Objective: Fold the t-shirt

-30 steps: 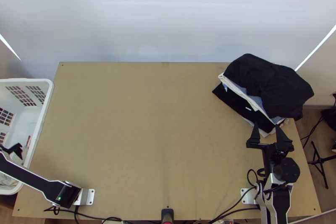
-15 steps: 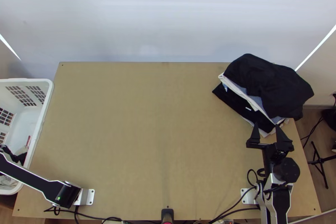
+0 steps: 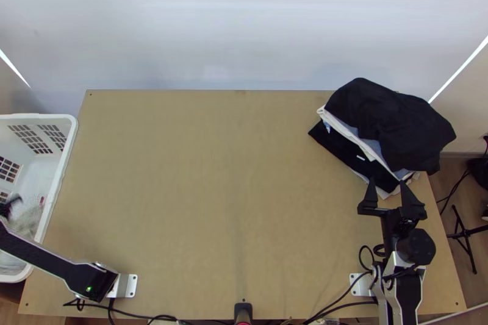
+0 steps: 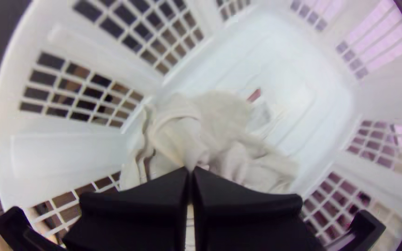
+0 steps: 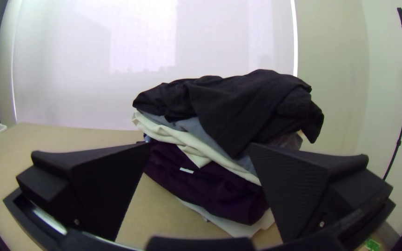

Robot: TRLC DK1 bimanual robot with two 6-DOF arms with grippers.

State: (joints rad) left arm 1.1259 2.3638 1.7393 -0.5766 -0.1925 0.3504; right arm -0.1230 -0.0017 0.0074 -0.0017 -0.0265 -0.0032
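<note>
One pale cloth (image 4: 222,116) lies bunched in the basket (image 3: 69,144), near end, against the left gripper's (image 4: 190,171) closed fingers, seemingly pinched; the right gripper (image 3: 387,182), wide open and empty, is well apart, near the bench's (image 3: 213,172) right edge.

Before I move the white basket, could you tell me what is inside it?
The white basket holds pale, bunched cloth, pinched by the left gripper, and a small red item. Whatever lies beneath the cloth is covered from view.
</note>
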